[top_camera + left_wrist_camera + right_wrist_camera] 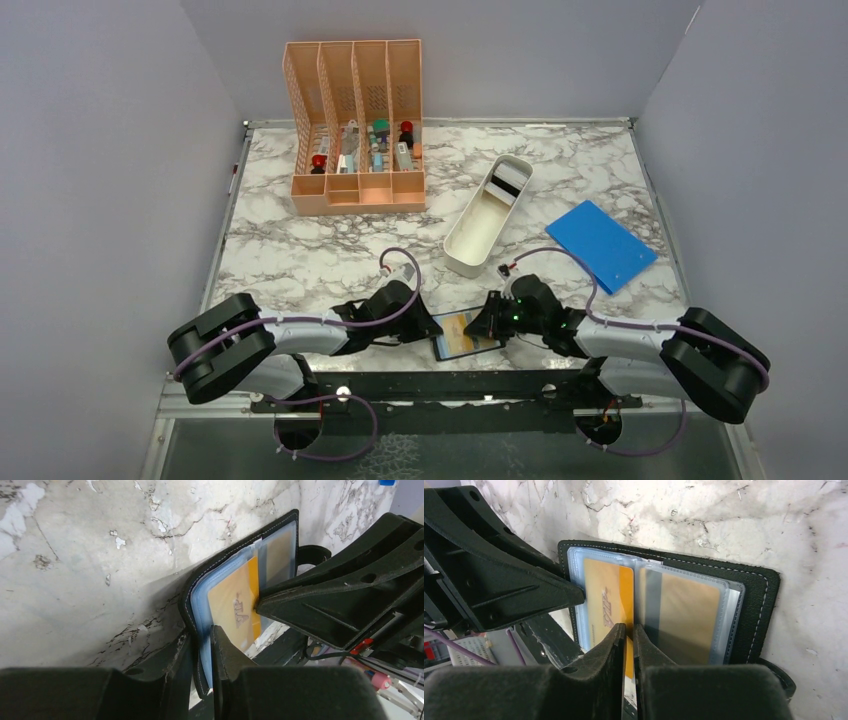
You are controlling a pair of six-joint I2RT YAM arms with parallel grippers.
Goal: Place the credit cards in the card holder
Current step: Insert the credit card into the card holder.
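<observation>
Both narrow beside the table (300,255) edge: left jaws pinch card holder (755,596), right jaws pinch gold card (603,592).

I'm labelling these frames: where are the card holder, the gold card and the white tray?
card holder (756,592): right wrist view, black stitched right edge.
gold card (603,600): right wrist view, its printed face.
white tray (483,220): top external view, bare floor.

We look down on a white worktop (300,250) veined in grey marble. Plain pale lavender walls close it in: a left wall (100,150), a back wall (500,60) and a right wall (760,130). A black rail (430,383) runs along the worktop's near edge. The light is soft and even.
</observation>
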